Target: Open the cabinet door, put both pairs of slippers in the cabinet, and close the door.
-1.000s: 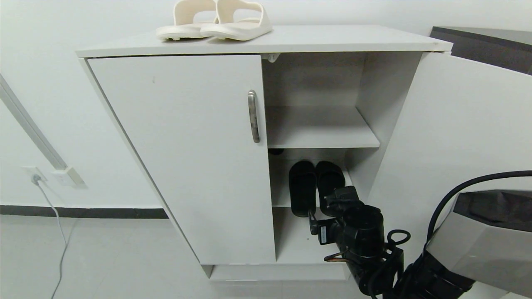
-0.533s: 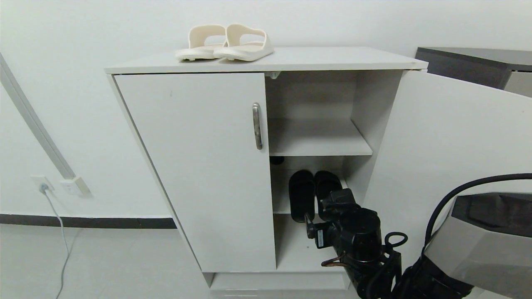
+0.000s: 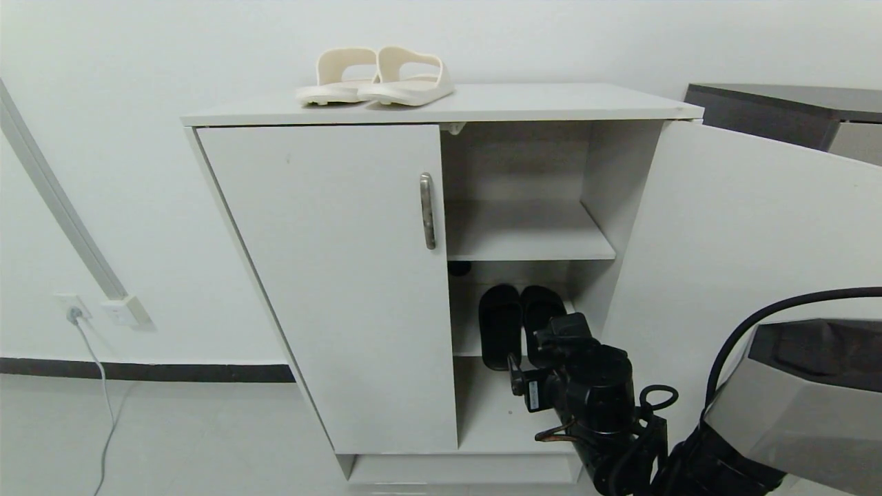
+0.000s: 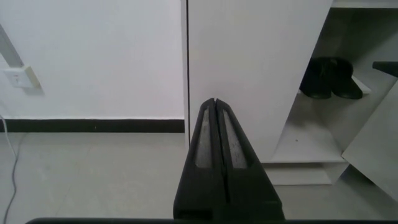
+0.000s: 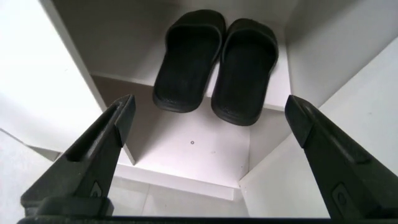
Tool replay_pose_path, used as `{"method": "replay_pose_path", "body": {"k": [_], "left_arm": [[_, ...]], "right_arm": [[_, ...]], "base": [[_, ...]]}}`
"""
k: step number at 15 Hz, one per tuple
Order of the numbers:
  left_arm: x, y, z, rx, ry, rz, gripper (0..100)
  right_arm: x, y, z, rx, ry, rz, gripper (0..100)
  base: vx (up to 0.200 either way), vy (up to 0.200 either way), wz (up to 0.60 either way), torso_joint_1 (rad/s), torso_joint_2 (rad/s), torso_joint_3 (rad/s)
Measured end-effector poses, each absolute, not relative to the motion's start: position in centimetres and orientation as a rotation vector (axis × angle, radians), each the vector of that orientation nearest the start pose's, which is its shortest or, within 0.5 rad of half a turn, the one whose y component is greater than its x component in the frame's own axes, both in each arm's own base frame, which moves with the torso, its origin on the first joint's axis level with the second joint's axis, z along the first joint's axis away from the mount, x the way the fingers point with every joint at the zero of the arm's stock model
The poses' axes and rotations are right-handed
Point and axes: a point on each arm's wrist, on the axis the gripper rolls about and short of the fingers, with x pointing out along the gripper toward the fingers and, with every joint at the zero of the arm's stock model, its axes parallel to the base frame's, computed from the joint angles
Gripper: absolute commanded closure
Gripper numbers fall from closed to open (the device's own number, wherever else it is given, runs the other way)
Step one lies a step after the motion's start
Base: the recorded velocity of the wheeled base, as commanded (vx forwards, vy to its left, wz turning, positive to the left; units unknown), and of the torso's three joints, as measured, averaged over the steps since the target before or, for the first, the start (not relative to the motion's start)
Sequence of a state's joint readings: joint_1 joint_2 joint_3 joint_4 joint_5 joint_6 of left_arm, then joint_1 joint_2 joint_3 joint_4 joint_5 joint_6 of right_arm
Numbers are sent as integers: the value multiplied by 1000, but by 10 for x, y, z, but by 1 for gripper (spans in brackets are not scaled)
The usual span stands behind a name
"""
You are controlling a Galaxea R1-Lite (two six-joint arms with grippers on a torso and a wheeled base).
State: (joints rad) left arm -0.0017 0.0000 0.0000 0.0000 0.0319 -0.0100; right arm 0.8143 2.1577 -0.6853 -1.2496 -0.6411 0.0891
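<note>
A: Cream slippers (image 3: 375, 77) sat side by side on the cabinet (image 3: 551, 100) top, toward its left end. Handling?
B: Judged light, soft foam (likely to squash under a hard pinch). Best taken across the two touching inner edges or the straps, so the pair lifts together.
A: Black slippers (image 5: 214, 65)?
B: On the middle shelf, near ends overhanging its front edge. Right door (image 3: 730, 248) stood open.
A: Grippers?
B: Right gripper (image 5: 210, 106) was spread wide, empty, just before that shelf. Left gripper (image 4: 215, 106) was pressed together, empty, facing the left door (image 4: 249, 50).
</note>
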Motion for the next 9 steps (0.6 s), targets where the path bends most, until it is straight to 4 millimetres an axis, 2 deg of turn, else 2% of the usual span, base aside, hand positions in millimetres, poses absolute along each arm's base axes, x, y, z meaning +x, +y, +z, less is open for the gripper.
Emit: {"method": "replay_pose_path", "body": {"k": [9], "left_arm": [[-23, 1, 75, -11, 1, 29, 100]], "right_arm": [[253, 248, 61, -61, 175, 162, 0]], "base": [[0, 200, 0, 6, 2, 2]]}}
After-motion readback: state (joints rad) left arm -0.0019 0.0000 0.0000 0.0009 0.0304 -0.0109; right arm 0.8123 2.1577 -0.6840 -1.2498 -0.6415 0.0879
